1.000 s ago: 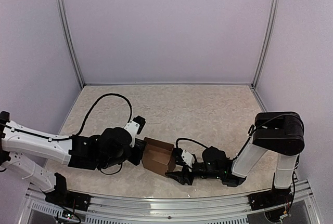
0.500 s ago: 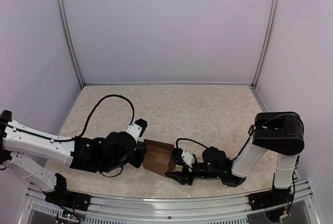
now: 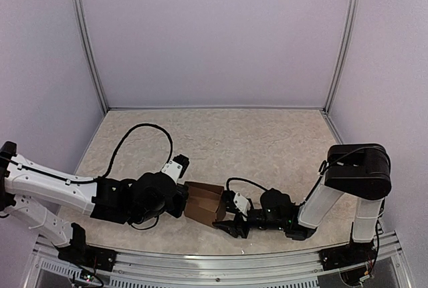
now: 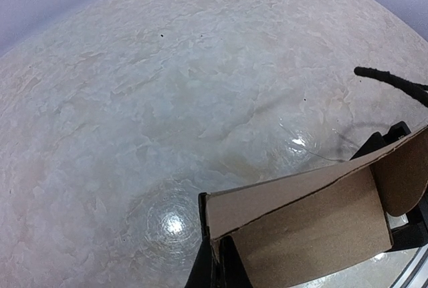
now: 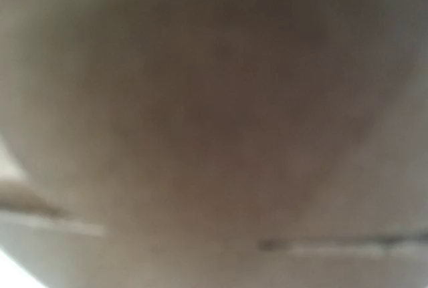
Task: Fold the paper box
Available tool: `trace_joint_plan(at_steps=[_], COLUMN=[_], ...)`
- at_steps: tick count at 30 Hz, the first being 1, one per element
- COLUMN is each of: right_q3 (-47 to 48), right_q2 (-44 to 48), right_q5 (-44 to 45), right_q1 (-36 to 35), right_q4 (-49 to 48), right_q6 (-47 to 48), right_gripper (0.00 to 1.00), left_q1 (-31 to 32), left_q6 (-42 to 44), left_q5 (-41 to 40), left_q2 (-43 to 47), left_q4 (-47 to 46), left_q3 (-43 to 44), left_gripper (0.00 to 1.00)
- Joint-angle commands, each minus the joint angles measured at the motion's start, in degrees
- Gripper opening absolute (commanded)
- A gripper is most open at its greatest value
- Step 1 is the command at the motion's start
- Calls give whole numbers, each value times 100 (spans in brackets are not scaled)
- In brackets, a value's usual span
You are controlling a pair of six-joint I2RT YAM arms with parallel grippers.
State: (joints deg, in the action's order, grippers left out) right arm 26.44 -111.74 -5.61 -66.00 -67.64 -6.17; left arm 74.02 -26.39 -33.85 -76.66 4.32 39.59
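The paper box [image 3: 202, 204] is plain brown cardboard, part-formed, lying low on the table between my two arms with its dark inside showing from above. My left gripper [image 3: 182, 201] is shut on the box's left edge. In the left wrist view its black fingers [image 4: 200, 234] pinch a cardboard corner [image 4: 307, 228]. My right gripper [image 3: 226, 213] meets the box's right end, one finger on each side of it. The right wrist view is filled with blurred brown cardboard [image 5: 214, 101], and no fingers show there.
The beige marbled tabletop [image 3: 267, 141] is walled by pale panels at the back and both sides. A black cable [image 3: 144, 127] loops over the left arm, and another cable [image 4: 394, 81] shows in the left wrist view. A metal rail [image 3: 221, 261] runs along the near edge.
My left wrist has barely moved, with the box edge in its grip. The box's top is still open, so its dark inside still shows. The right arm has stayed still.
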Motion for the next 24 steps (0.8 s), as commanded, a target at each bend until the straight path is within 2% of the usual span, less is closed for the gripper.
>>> trace_joint_plan(at_steps=[1, 12, 18, 24], right_q3=[78, -93, -263, -533], right_q2=[303, 504, 705, 1465], right_q5=[432, 451, 479, 378], right_q1=[43, 52, 59, 73], right_q4=[-655, -450, -271, 402], right_q6=[-224, -208, -95, 102], right_gripper=[55, 81, 87, 91], left_q1=[359, 359, 359, 359], left_q6=[-72, -123, -177, -335], left_q5=[1386, 1158, 972, 683], left_q2=[-326, -421, -450, -619], left_q4=[770, 1012, 1209, 1675], left_q3=[-164, 37, 175, 551], left_gripper=[0, 0, 0, 0])
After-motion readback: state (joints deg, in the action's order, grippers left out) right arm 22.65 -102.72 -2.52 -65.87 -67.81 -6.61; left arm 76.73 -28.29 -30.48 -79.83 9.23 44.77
